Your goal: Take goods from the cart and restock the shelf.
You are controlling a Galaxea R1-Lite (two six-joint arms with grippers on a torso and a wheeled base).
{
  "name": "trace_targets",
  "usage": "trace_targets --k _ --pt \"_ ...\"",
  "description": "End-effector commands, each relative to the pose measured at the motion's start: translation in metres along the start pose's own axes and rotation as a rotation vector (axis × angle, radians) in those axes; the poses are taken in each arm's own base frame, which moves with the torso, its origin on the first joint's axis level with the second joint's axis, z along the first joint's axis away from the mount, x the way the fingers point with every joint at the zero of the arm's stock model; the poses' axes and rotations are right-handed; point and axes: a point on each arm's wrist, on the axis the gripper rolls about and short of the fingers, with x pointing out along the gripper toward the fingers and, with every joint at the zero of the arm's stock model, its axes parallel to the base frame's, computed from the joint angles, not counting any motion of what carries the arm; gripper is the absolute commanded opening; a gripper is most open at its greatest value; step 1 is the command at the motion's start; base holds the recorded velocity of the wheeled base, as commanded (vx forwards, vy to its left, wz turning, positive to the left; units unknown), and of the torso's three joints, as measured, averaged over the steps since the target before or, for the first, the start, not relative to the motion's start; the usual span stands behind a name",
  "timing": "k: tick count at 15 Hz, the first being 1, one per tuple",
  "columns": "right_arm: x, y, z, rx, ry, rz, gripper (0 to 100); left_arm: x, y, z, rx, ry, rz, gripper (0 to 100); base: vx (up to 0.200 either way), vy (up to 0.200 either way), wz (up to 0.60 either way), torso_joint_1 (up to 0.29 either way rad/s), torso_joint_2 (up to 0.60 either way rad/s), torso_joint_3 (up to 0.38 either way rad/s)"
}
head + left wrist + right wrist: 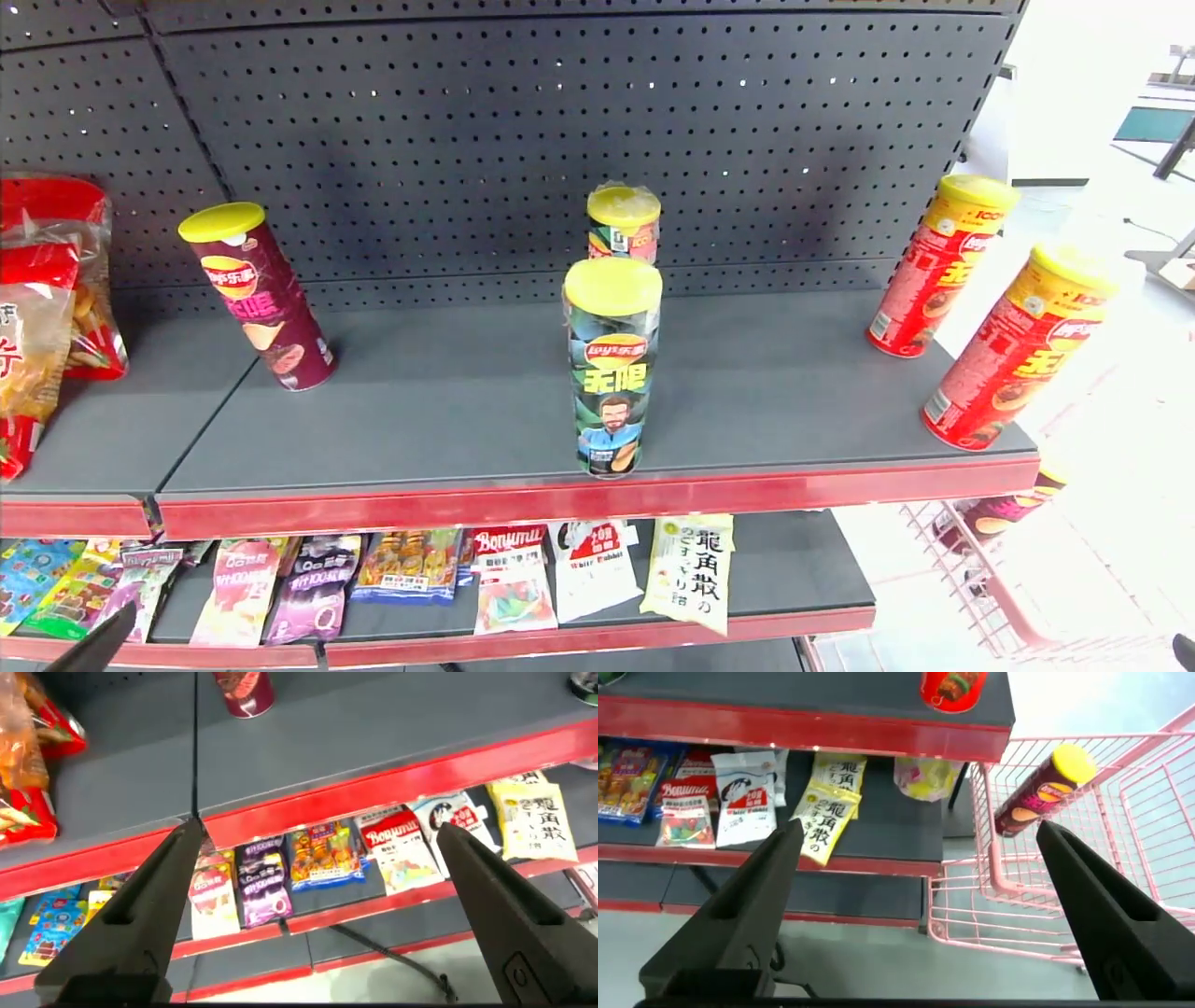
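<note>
Both arms are unloaded, so I judge the step in hand to be the fetch from the cart, not a placement.

Your left gripper (318,924) hangs low before the shelving, pointed at the shelf fronts; its jaws are spread wide with nothing between them. Your right gripper (915,924) is posed alike, wide apart and empty, low and further right, looking towards the pink cart (1001,873).

In that cart a dark can (1044,789) with a yellow lid leans tilted against the wire wall; this is the stock to be moved.

Beyond, the lower shelf (794,560) carries snack packets (509,574) along its front.

Above it the upper shelf (448,401) holds five upright cans: a purple can (260,297) at the left; a green can (611,369) at the front edge in the middle, with a second can (624,224) behind it by the back panel; two red cans (938,266) at the right. Snack bags (47,280) sit at the far left.

The next move calls for your right arm to go down into the cart, close on the body of the dark can, lift it clear of the wire rim, then set it on a bare stretch of the upper shelf; the gap right of the purple can looks suitable.
</note>
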Motion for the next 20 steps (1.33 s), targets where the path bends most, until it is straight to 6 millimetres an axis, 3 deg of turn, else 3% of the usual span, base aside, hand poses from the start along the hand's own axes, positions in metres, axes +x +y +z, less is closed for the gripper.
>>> trace_targets --k 1,9,14,20 --pt "0.0 0.0 0.0 -0.002 0.002 -0.002 100 0.0 0.0 -0.001 0.001 0.004 0.0 100 0.0 -0.2 0.0 0.002 0.0 0.007" --pt "0.002 0.0 0.0 -0.018 0.014 -0.003 100 -0.002 -0.001 -0.007 0.001 0.003 0.0 100 0.0 -0.2 0.0 0.007 0.0 0.001" --pt "0.007 0.0 0.001 -0.036 0.053 -0.004 100 -0.004 -0.001 -0.008 0.0 -0.012 -0.002 100 0.0 0.0 0.0 0.0 0.0 0.0" --pt "0.017 0.001 0.0 -0.037 0.112 0.004 100 -0.013 -0.003 -0.018 0.003 -0.047 0.003 100 0.0 0.0 -0.6 0.006 0.0 -0.001"
